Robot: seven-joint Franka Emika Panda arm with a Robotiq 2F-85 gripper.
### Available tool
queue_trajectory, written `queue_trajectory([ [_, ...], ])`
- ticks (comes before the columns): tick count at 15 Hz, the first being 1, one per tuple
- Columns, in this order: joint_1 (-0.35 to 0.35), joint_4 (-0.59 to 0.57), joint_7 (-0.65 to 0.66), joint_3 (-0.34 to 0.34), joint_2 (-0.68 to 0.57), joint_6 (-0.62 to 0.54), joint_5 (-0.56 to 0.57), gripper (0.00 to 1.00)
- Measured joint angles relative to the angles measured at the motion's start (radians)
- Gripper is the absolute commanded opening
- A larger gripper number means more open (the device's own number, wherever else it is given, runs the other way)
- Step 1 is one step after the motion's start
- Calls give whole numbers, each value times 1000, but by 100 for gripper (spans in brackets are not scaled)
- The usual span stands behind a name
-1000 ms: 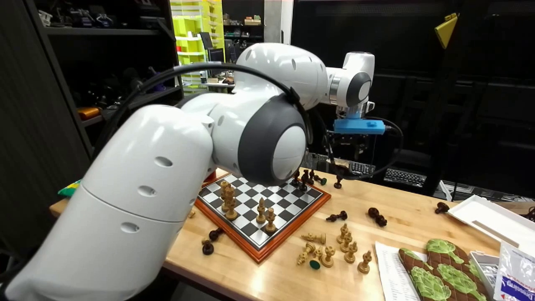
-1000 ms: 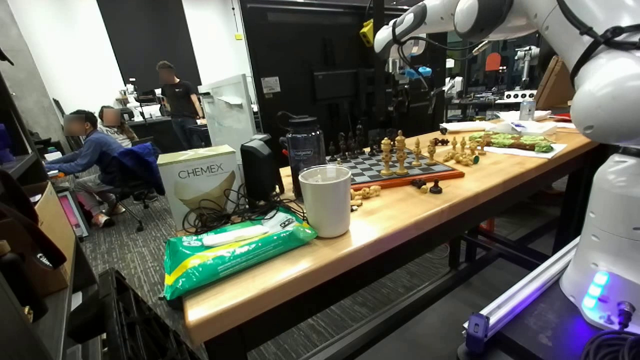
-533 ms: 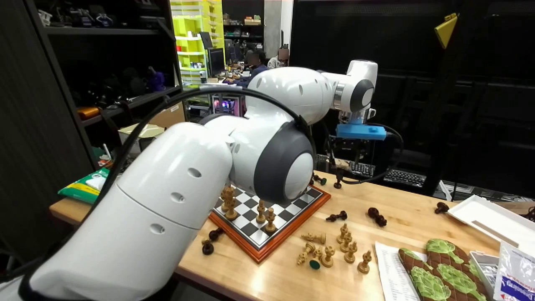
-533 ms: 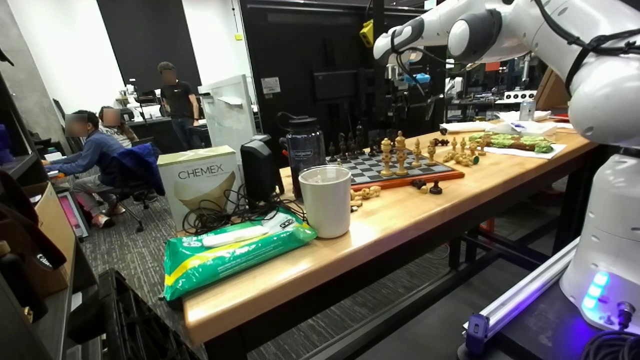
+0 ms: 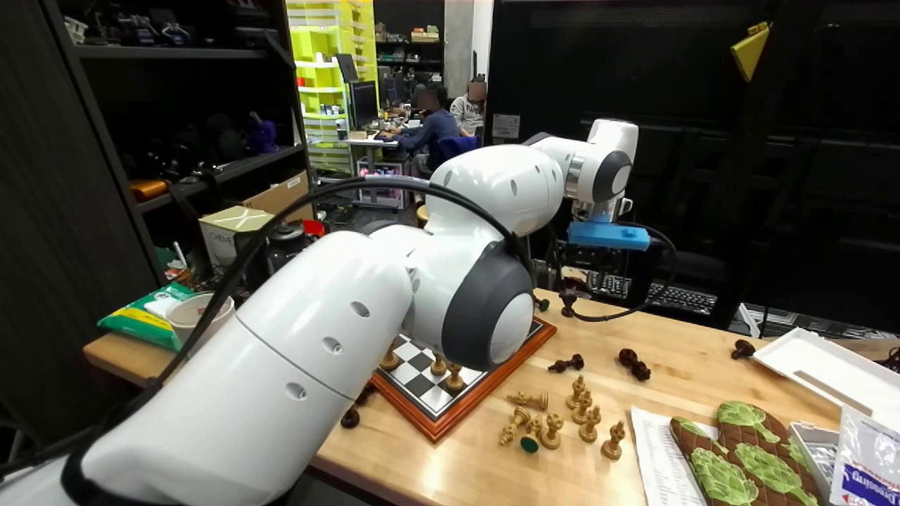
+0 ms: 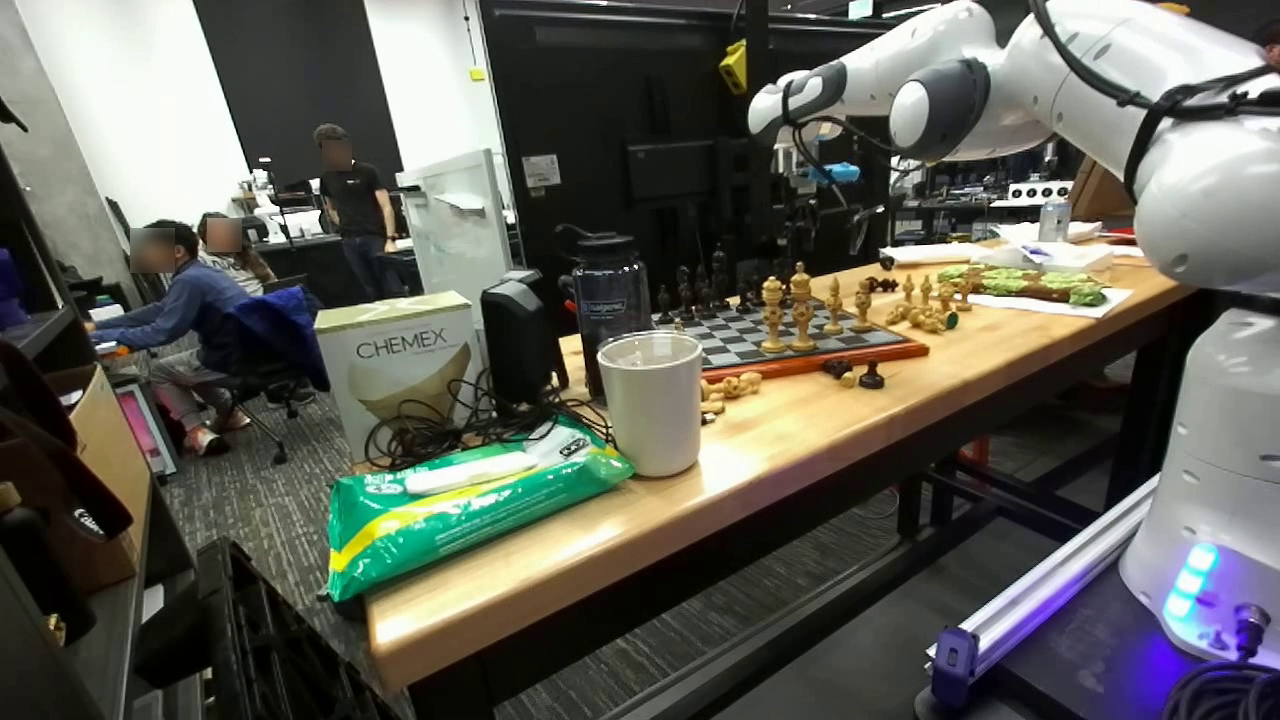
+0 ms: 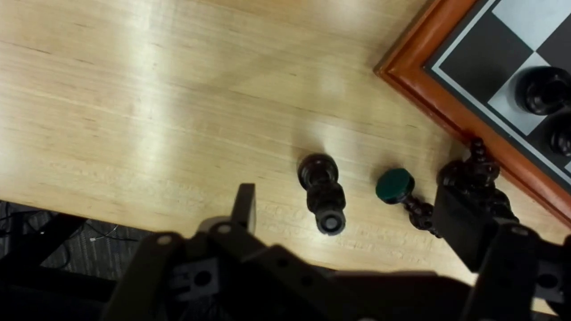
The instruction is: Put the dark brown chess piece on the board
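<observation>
A dark brown chess piece (image 7: 323, 191) stands upright on the table, between and below my open fingers in the wrist view. It also shows in an exterior view (image 5: 568, 303), off the board's corner. My gripper (image 7: 350, 209) is open and empty above it; in the exterior views its fingers are lost against the dark background. Another dark piece with a green base (image 7: 395, 186) lies on its side near the right fingertip. The board (image 7: 415, 84), with its reddish-brown frame, is at the upper right of the wrist view. It shows in both exterior views (image 5: 496, 379) (image 6: 850, 362), partly hidden by the arm in one.
Light pieces (image 5: 550, 432) cluster on the table beside the board. More dark pieces lie on the table (image 5: 567, 364) (image 5: 635, 365). An oven mitt (image 5: 745, 450) and white tray (image 5: 830, 372) are to the side. A cup (image 6: 650, 405) and bottle (image 6: 610, 290) stand beyond the board.
The arm has lowered, bringing the gripper down toward the table. The arm's elbow now covers more of the board in an exterior view. The visible chess pieces have not moved.
</observation>
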State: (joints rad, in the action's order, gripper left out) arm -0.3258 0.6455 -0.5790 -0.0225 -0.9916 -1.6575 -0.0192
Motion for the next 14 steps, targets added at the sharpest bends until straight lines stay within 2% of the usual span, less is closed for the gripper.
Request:
queue_trajectory([
  [14,1,-58,-5,8,-69,15,0,100],
])
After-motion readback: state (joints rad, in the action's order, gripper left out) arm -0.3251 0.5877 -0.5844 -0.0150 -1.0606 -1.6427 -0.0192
